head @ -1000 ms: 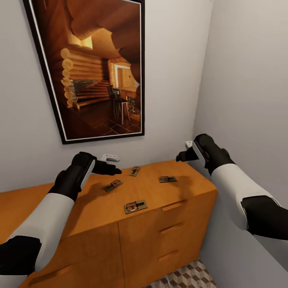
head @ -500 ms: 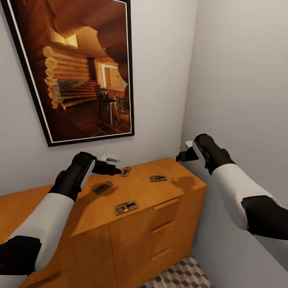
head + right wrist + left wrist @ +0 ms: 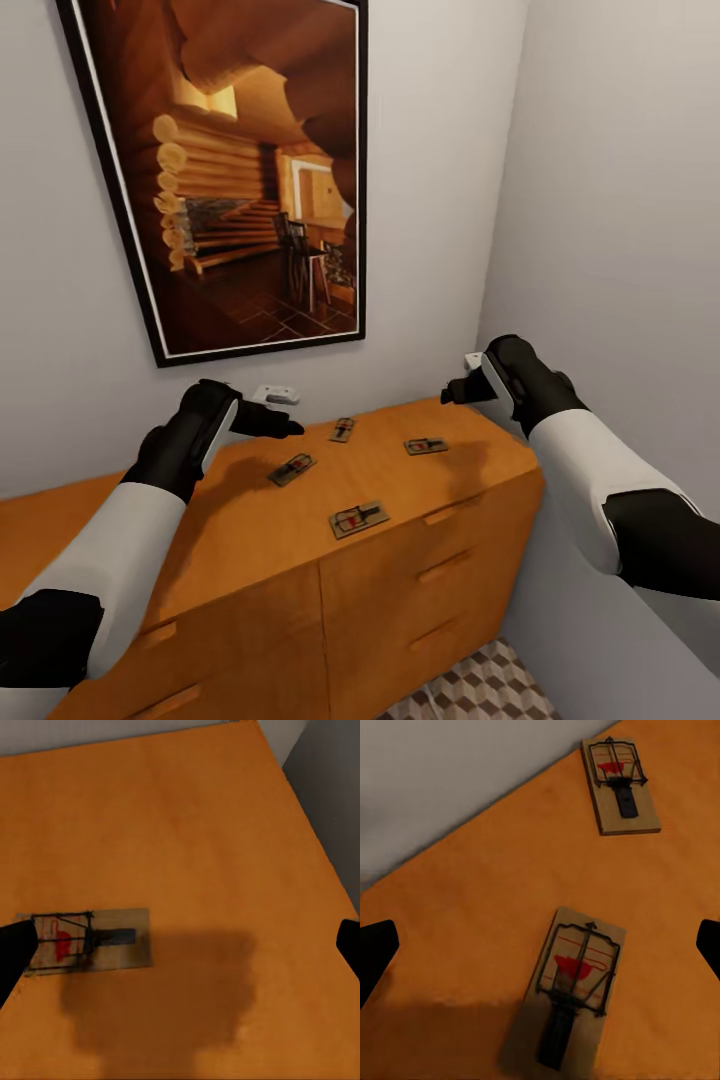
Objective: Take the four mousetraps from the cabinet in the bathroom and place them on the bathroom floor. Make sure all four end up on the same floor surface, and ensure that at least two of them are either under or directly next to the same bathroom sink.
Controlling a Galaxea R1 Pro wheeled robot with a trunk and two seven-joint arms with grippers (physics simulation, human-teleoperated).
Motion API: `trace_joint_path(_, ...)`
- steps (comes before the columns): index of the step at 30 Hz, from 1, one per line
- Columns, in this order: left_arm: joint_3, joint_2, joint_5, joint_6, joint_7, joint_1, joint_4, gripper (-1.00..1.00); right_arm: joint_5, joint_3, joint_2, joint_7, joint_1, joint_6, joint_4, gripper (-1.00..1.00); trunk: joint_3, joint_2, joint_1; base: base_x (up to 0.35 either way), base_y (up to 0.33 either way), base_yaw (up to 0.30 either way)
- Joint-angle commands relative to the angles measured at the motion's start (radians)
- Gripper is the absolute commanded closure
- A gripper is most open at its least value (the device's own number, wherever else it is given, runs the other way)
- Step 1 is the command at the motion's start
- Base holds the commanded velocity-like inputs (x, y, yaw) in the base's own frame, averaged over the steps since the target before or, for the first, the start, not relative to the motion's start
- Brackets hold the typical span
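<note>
1. Since half a second ago the whole head view has slid sideways: the framed picture (image 3: 255, 180) and the cabinet (image 3: 300, 560) sit further right in it. That is the camera turning. The arms hold the same places in the view, and the traps lie as they did on the cabinet.
2. All four mousetraps are on the cabinet's tabletop (image 3: 240, 510), none lifted: one near the front edge (image 3: 360, 519), one mid-top (image 3: 292, 468), one near the wall (image 3: 342, 430), one toward the right end (image 3: 425, 446).
3. The left claw (image 3: 285, 428) hovers above the tabletop with its jaws spread apart and empty; its wrist view looks down on two traps (image 3: 577, 982) (image 3: 619, 784).
4. The right claw (image 3: 450, 390) hangs over the right end, also spread open and empty, with a trap (image 3: 86, 939) below it.
5. Risks, as I judge them: the traps are thin and flat, so closing jaws may skate over one or push it across the smooth wood. The front trap could be nudged off the edge. The right arm is close to the side wall (image 3: 620, 200) and may brush it.
</note>
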Motion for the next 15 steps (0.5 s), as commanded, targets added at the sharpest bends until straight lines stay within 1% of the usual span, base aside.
trace_joint_path(1,-0.002,0.001,-0.008,0.002,-0.007,-0.001,-0.001,-1.00,0.005,0.005,-0.001,0.007,-0.001,0.004,-0.001,-1.00,-0.001,-0.001,0.000,0.000,0.304,-0.001)
trace_joint_path(7,-0.002,0.001,-0.008,0.002,-0.007,-0.001,-0.001,-1.00,0.004,0.005,-0.001,0.007,-0.001,0.004,-0.001,-1.00,-0.001,-0.001,0.000,0.000,0.257,-0.001)
trace_joint_path(11,-0.003,0.000,-0.008,0.002,-0.007,-0.001,-0.001,-1.00,0.004,0.005,-0.001,0.007,-0.001,0.004,-0.001,-1.00,-0.001,-0.001,0.000,0.000,0.145,0.000)
trace_joint_path(15,-0.004,0.000,-0.008,0.002,-0.007,-0.001,-0.001,-1.00,0.004,0.005,-0.001,0.007,-0.001,0.004,-0.001,-1.00,-0.001,-0.001,0.000,0.000,0.064,0.000)
